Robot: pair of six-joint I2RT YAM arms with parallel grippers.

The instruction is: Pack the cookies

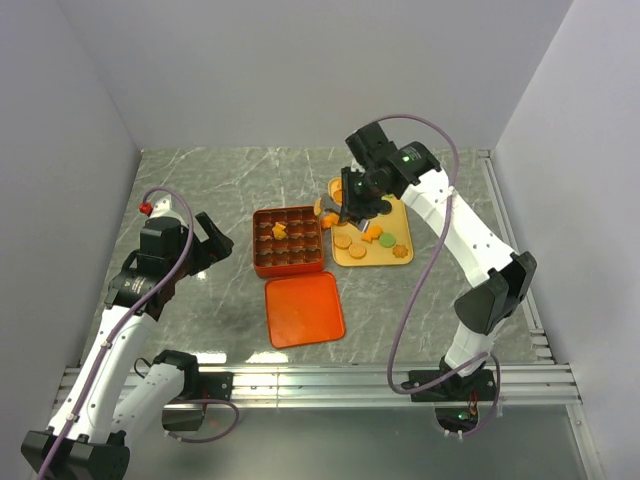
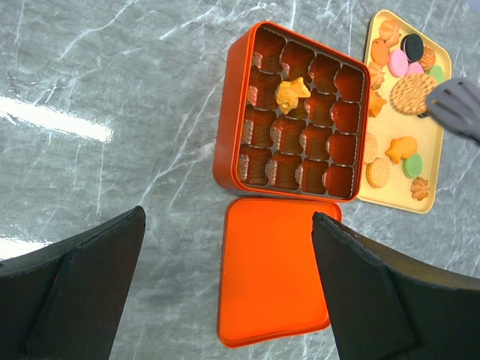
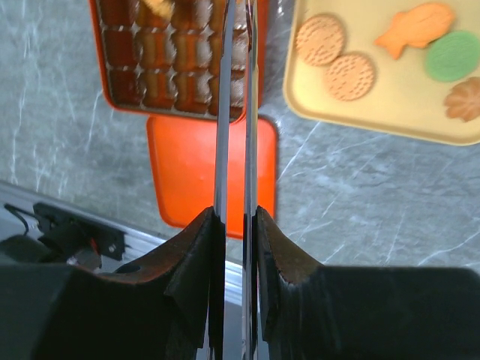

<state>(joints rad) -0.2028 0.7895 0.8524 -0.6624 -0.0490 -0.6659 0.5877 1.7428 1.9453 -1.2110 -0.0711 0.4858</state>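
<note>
My right gripper [image 1: 356, 204] [image 3: 236, 214] is shut on thin metal tongs [image 3: 225, 112]. In the left wrist view the tongs' tip [image 2: 456, 105] pinches a round tan cookie [image 2: 411, 93], close to the orange-red gridded box [image 1: 254, 243] [image 2: 225, 142]. One fish-shaped cookie [image 2: 292, 94] [image 1: 279, 231] lies in a box cell. Several cookies [image 3: 350, 76] [image 1: 357, 252] lie on the tray [image 1: 371, 266] [image 3: 375, 112]. My left gripper [image 1: 215, 240] [image 2: 229, 215] hangs open and holds nothing, left of the box and the lid.
The flat orange-red lid [image 1: 304, 308] [image 2: 274, 270] [image 3: 187, 172] lies in front of the box. Grey walls close in the marble table on three sides. An aluminium rail [image 1: 330, 380] runs along the near edge.
</note>
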